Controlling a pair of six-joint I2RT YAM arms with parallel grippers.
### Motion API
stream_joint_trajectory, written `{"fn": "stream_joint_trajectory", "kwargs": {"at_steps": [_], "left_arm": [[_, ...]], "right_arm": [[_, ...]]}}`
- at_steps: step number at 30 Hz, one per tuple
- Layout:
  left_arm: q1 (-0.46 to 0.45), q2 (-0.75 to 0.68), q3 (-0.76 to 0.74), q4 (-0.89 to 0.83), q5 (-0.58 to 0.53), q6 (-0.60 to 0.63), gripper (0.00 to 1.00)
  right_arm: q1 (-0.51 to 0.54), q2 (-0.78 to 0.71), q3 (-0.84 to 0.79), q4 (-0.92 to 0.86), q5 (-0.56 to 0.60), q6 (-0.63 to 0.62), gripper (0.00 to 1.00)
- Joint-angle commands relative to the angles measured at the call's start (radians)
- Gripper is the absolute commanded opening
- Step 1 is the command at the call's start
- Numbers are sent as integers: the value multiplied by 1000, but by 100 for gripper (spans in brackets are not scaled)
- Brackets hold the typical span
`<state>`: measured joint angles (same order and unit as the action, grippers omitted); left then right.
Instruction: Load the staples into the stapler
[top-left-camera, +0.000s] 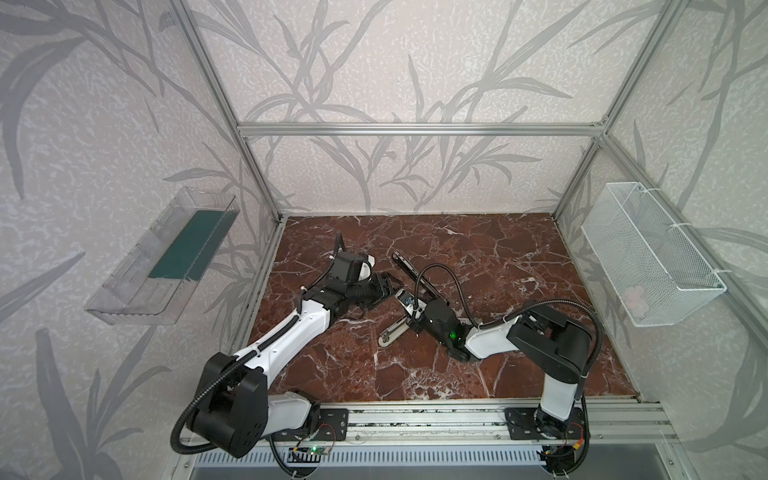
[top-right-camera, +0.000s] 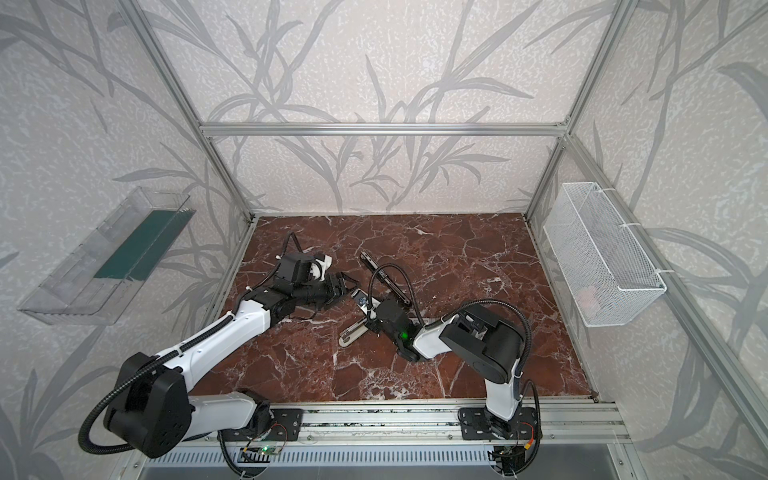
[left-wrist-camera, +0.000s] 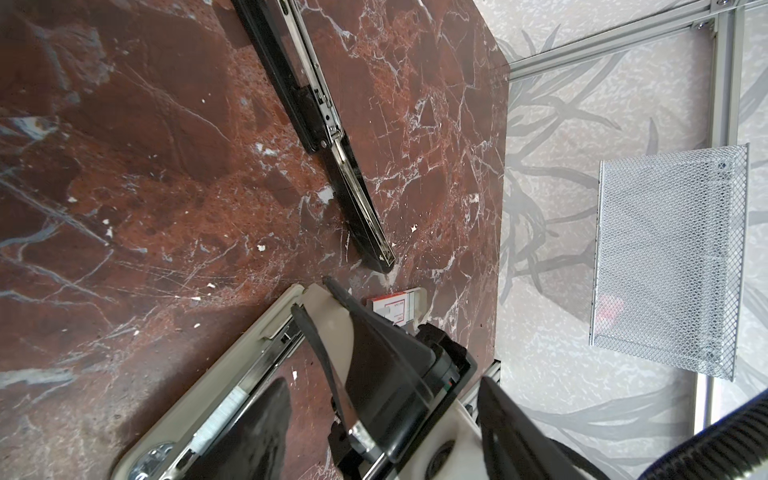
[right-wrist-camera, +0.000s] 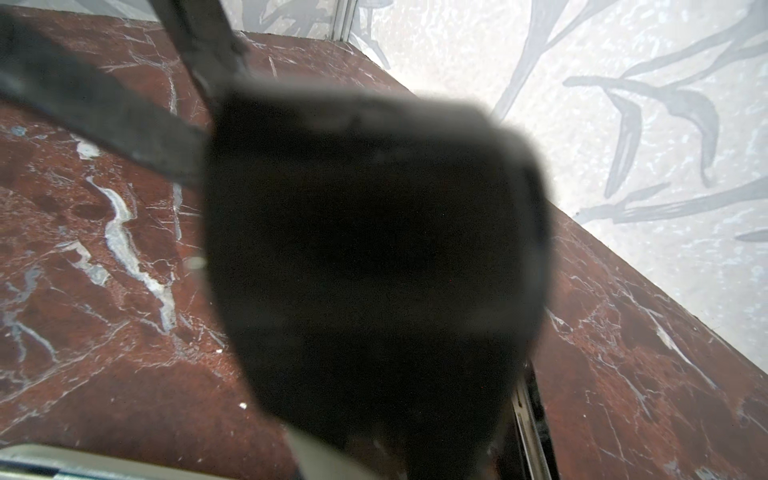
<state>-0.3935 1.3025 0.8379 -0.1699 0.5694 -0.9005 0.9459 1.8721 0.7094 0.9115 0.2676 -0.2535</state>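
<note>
We see a red-brown marble tabletop (top-left-camera: 519, 266) (top-right-camera: 478, 257) veined with white, scratched and flecked in places. On it a black stapler (top-left-camera: 404, 266) (left-wrist-camera: 328, 137) lies folded open flat, set diagonally near the middle, its silver rail facing up. Nearer the front edge we find a beige-grey stapler (top-left-camera: 390, 334) (top-right-camera: 351, 332) (left-wrist-camera: 232, 382), its base resting on the marble with the metal channel exposed. Between their near ends, apart from the black one, a small white box with red print (left-wrist-camera: 392, 307) lies on the marble.

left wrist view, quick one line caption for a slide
Black stapler opened flat on the marble table, rail exposed, near a beige stapler and staple box.
</note>
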Motion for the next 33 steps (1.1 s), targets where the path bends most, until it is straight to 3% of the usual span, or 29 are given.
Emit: {"fn": "stream_joint_trajectory", "kwargs": {"at_steps": [1,9,16,20,23,33], "left_arm": [[-5,29,30,-5,41,-40,72],[-20,57,33,-2,71,-77,68],[-28,60,20,33,94,-112,48],[-30,70,17,30,101,-108,35],[-31,75,12,27,100,-103,30],[-30,58,2,-34,54,-58,26]], "right_arm": [[16,5,8,92,22,-16,20],[17,22,18,87,35,-21,21],[21,44,27,85,58,-30,23],[26,50,27,94,74,-32,30],[32,48,22,101,83,-40,43],[45,32,17,97,83,-62,45]]}}
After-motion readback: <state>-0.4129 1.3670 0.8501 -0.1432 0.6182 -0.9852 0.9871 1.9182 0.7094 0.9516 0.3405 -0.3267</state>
